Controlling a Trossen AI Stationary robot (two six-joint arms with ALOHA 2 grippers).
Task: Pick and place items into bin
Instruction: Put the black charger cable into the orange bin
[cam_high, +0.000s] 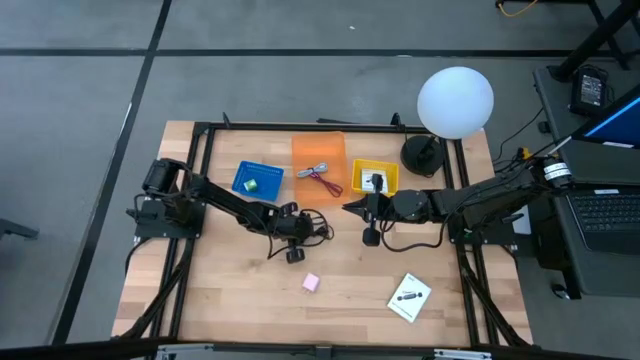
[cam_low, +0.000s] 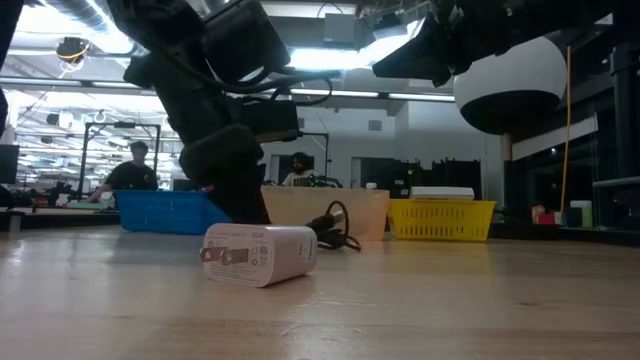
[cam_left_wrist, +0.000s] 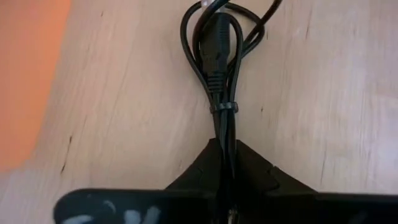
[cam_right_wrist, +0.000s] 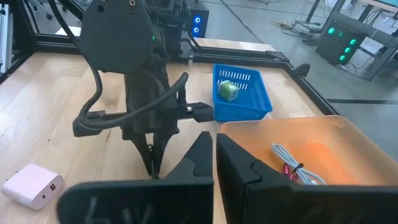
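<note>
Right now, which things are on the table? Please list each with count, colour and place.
blue bin: one, blue, back left, holds a green piece
orange bin: one, orange, back middle, holds a grey-and-red cable
yellow bin: one, yellow, back right
black cable: one, black, bundled, table middle
pink charger: one, pink, front middle
white card: one, white with black marks, front right
lamp: one, white globe, back right
left end effector: shut on black cable
right end effector: shut, beside orange bin
</note>
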